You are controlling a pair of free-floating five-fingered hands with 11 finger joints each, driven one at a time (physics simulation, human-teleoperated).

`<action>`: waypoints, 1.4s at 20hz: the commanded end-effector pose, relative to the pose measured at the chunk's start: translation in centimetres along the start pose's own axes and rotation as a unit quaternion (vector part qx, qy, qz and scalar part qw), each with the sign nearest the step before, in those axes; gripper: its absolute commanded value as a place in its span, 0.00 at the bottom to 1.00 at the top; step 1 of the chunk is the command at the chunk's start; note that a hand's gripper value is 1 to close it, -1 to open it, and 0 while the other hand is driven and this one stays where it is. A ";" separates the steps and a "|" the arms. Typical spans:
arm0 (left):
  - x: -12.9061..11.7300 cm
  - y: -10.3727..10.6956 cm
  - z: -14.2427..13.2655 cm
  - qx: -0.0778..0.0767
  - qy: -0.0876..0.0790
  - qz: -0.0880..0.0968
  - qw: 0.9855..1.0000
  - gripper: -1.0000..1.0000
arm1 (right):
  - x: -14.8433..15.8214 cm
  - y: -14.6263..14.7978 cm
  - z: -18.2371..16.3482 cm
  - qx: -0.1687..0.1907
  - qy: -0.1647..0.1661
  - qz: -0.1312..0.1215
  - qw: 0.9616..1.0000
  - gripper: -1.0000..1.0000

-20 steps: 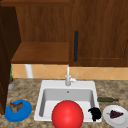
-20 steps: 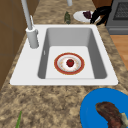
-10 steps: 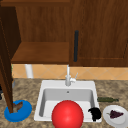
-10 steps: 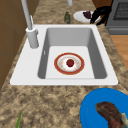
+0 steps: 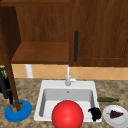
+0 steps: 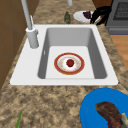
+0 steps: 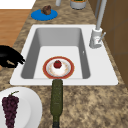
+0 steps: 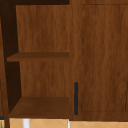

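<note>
Hovering at the right front corner of the sink (image 5: 93, 88), the right hand (image 5: 95, 113) is above the white rim, with its fingers curled down and holding nothing. In the right side view this hand (image 7: 10, 59) is at the rim's edge, its fingertips pointing towards the basin. The nearest thing is the white plate (image 5: 115, 121) with dark grapes (image 5: 116, 114), just beside the hand on the counter, not touching it. A green bottle (image 7: 57, 100) lies on the counter behind this plate. In the basin a red-rimmed plate (image 7: 47, 70) carries a small red fruit (image 7: 57, 64), well apart from the hand.
</note>
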 end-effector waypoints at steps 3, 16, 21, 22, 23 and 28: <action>3.6 2.8 -2.3 -0.007 0.001 -0.004 1.000 0.00 | 0.0 0.0 0.0 0.000 0.000 0.000 1.000 0.50; 4.1 3.3 -7.3 -0.008 0.035 -0.030 0.999 0.00 | 0.0 0.0 0.0 0.000 0.000 0.000 1.000 0.50; 3.8 2.6 -9.3 -0.015 0.057 -0.042 0.997 0.00 | 0.0 0.0 0.0 0.000 0.000 0.000 1.000 0.50; 3.8 2.5 -9.7 -0.015 0.062 -0.044 0.997 0.00 | 0.0 0.0 0.0 0.000 0.000 0.000 1.000 0.50; 3.7 2.5 -10.2 -0.015 0.066 -0.044 0.997 0.00 | 0.0 0.0 0.0 0.000 0.000 0.000 1.000 0.50; 3.4 2.2 -12.3 -0.017 0.090 -0.049 0.995 0.00 | 0.0 0.0 0.0 0.000 0.000 0.000 1.000 0.50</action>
